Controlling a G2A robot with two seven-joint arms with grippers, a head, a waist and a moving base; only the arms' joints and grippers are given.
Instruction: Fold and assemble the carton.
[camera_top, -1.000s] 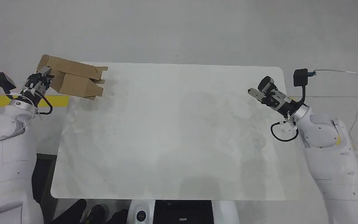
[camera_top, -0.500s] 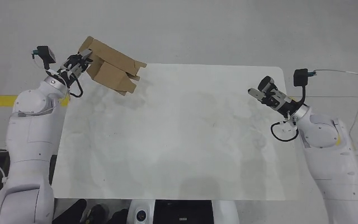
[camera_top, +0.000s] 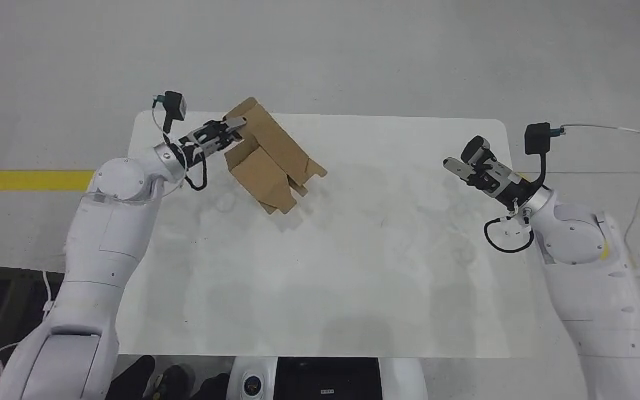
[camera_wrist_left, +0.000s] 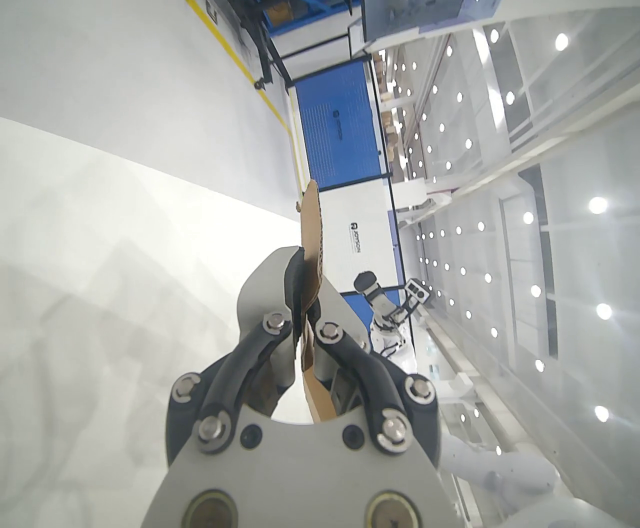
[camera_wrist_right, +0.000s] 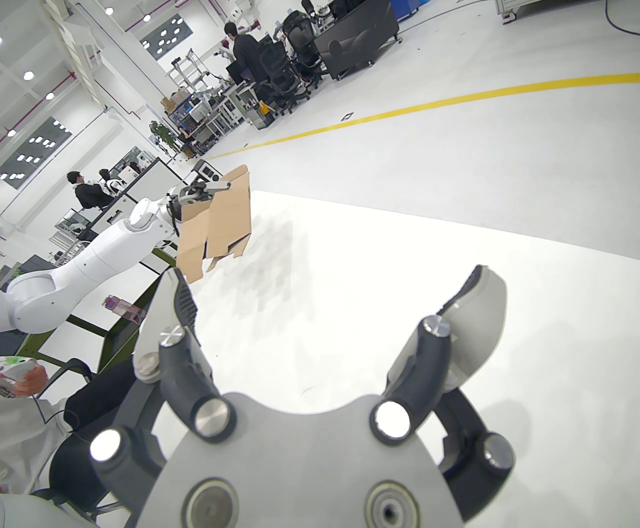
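brown cardboard carton (camera_top: 268, 162) in left end effector (camera_top: 234, 126), over white table (camera_top: 400, 290)

Left gripper (camera_top: 236, 125) held carton (camera_top: 270, 160) over table's (camera_top: 380, 270) far left corner, blocking passage there. Right gripper (camera_top: 452, 165), jaws spread, sat well apart near right edge. Bare tabletop between them left room to pass.

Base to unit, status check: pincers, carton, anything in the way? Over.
Left pincer shut on carton edge. Right pincer open, empty. Carton unassembled, held above table. Between the arms, bare tabletop.
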